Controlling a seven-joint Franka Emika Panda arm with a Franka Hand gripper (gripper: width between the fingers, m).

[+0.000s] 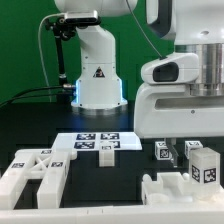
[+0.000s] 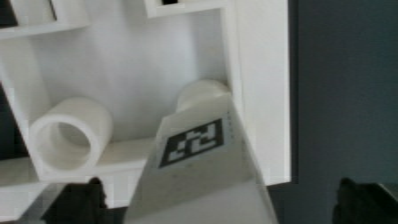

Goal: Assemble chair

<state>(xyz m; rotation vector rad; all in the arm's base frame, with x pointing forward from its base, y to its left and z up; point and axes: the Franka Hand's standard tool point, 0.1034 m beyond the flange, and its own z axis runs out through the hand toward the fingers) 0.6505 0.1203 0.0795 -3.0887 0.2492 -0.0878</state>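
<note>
Where the black worktop (image 1: 40,125) reaches the exterior view's left, at about eight o'clock, lies a chunky matte-white plastic chair block (image 1: 35,172) bearing black-and-white square tags. Toward the middle, at six o'clock from the white robot base (image 1: 97,70), the thin flat white marker board (image 1: 95,143) lies on the worktop. At about four o'clock sits a low, notched matte-white chair slab (image 1: 172,188). Just behind it stand a small white tagged cube (image 1: 163,152) and a taller white tagged block (image 1: 203,168). Over these, at two o'clock, hangs the arm's bulky white wrist housing (image 1: 185,85).

In the wrist view the end effector (image 2: 217,200) is spread wide and pinches nothing. Its dark fingertips (image 2: 71,198) stand on either side of a sloping white tagged face (image 2: 196,150), apart from it. Beyond that face lies an open white chair frame (image 2: 249,60), with a short white round peg (image 2: 71,135) just beside the tagged face.
</note>
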